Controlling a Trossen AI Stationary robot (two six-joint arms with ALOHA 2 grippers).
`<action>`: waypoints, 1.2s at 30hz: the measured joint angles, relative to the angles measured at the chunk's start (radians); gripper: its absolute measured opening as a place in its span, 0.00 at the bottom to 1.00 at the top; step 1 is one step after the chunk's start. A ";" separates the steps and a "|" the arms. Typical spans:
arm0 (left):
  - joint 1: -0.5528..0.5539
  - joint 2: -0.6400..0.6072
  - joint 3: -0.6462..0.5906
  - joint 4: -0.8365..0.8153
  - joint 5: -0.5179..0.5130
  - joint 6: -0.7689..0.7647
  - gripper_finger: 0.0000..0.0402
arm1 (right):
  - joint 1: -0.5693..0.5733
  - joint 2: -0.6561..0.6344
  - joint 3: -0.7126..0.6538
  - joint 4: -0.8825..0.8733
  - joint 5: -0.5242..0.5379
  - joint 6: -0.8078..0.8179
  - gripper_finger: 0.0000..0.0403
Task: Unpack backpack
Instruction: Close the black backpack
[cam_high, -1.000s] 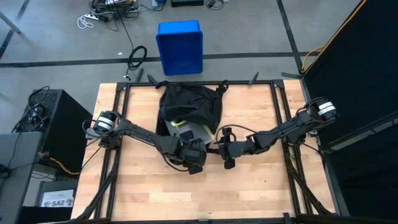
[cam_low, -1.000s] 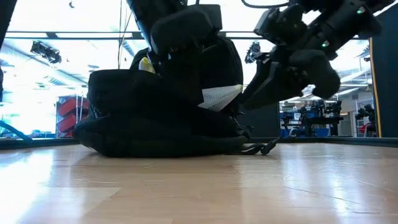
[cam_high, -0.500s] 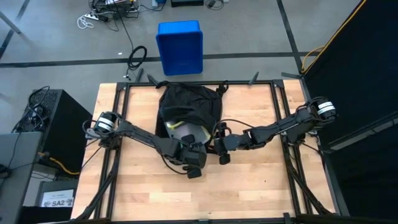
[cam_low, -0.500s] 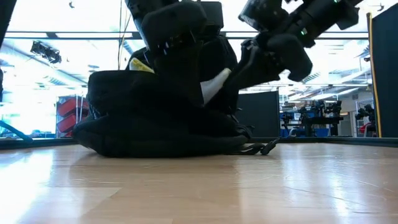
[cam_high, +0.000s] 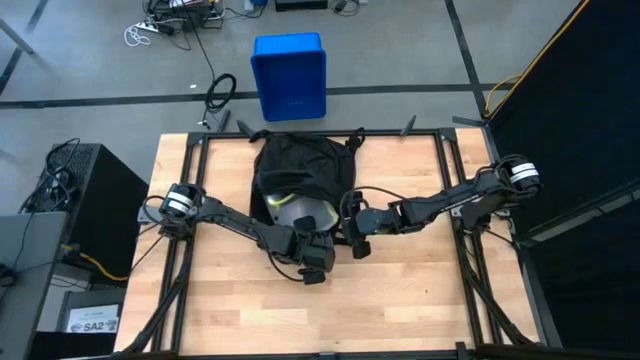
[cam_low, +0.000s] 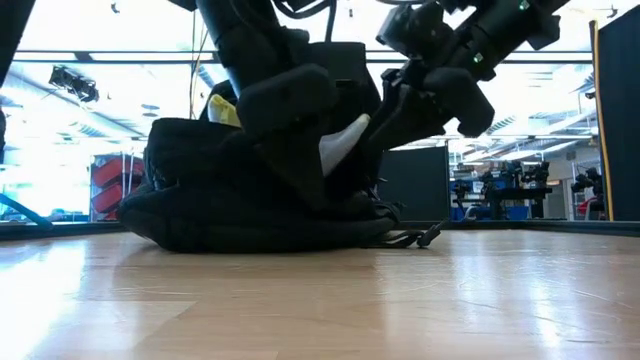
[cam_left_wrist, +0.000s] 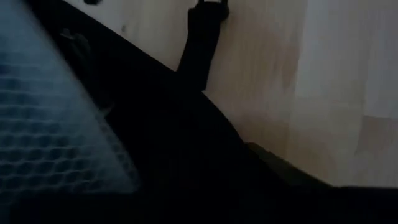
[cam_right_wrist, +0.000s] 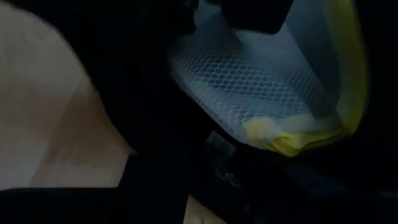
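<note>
**Both hands crowded at the backpack mouth: snag and drag risk**

We find the backpack lying flat on the worktop, toward its far edge and centred between the arms. Its near end is open, showing a white mesh item with a yellow edge.

The left hand sits at the near lip of the opening; the right hand presses in just beside it. We cannot tell whether either hand is open or closed, as fabric and arm bodies hide the fingers.

Risks, in our judgement:
- The hands may collide, being nearly in contact.
- A pull on the mesh could catch the fabric and drag the whole bag instead of freeing the contents.
- The loose strap with buckle trailing on the worktop may foul a hand.

A blue bin stands on the floor beyond the worktop, well apart.
</note>
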 joint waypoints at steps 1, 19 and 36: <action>0.000 0.000 0.000 0.006 0.000 0.010 0.10 | -0.003 0.000 0.000 -0.008 -0.006 -0.003 0.33; -0.055 0.000 0.000 0.228 0.151 0.143 0.00 | 0.042 0.013 0.001 -0.073 -0.098 -0.065 0.34; -0.130 0.000 0.056 0.210 0.200 0.181 0.00 | 0.068 0.215 0.239 -0.085 -0.103 -0.024 0.30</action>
